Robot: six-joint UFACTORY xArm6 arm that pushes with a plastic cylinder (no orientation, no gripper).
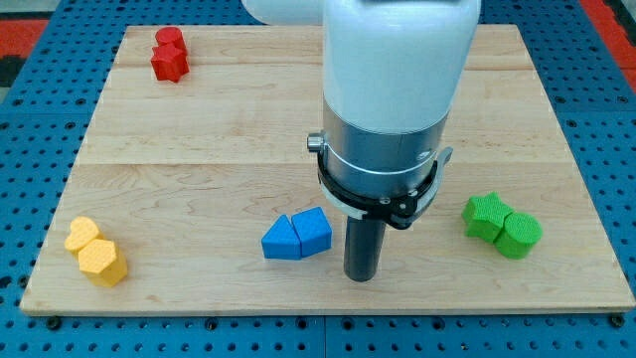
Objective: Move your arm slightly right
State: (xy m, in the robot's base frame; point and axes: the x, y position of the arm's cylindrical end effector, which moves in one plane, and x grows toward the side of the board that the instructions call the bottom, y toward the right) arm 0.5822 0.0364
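1. Tip (362,277) of my rod rests on the wooden board (219,119), near the view's bottom centre, just beside the right edge of the blue pair of blocks (297,236); whether it touches them cannot be told.
2. No claw is fitted: the arm ends in a plain dark rod, so nothing opens, closes or grips.
3. Step in hand, as judged: a short sideways shift toward the view's right, not yet visibly under way. No block need be pushed.
4. Next move calls for a small lateral slide at constant height, away from the blue pair, stopping early.
5. Obstacles: the green pair of blocks (502,225) lies to the view's right, well apart from the tip; a slight shift should not reach it.
6. Other items: the red blocks (170,54) at the view's top left and the yellow blocks (96,252) at the view's bottom left are clear of the path.
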